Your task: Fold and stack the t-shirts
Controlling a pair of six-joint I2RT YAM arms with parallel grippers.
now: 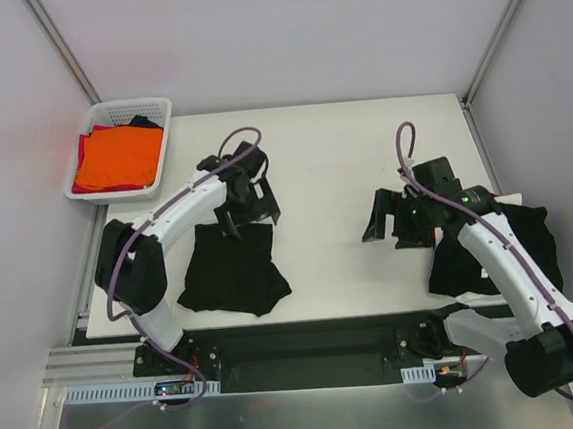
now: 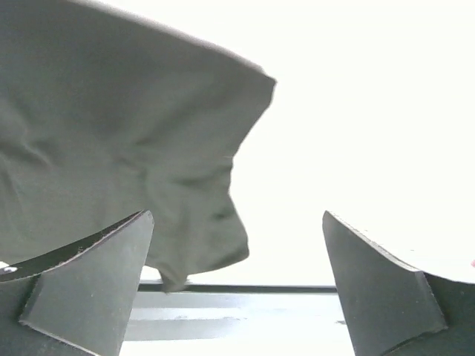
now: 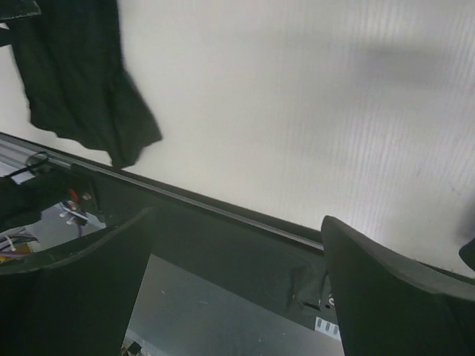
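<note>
A black t-shirt lies roughly folded on the white table, near the front left. My left gripper hangs open just above the shirt's far edge, holding nothing. In the left wrist view the same t-shirt fills the upper left, and the left gripper shows a corner of the shirt and some table between its wide-apart fingers. A second dark t-shirt pile sits at the table's right edge, partly hidden by my right arm. My right gripper stands open and empty over mid-table. The right wrist view shows the right gripper spread wide, with the black t-shirt far off.
A white lattice basket at the back left corner holds an orange shirt on top of red and navy ones. The table's front edge and the dark mounting rail lie below the right gripper. Walls enclose the table at the back and sides.
</note>
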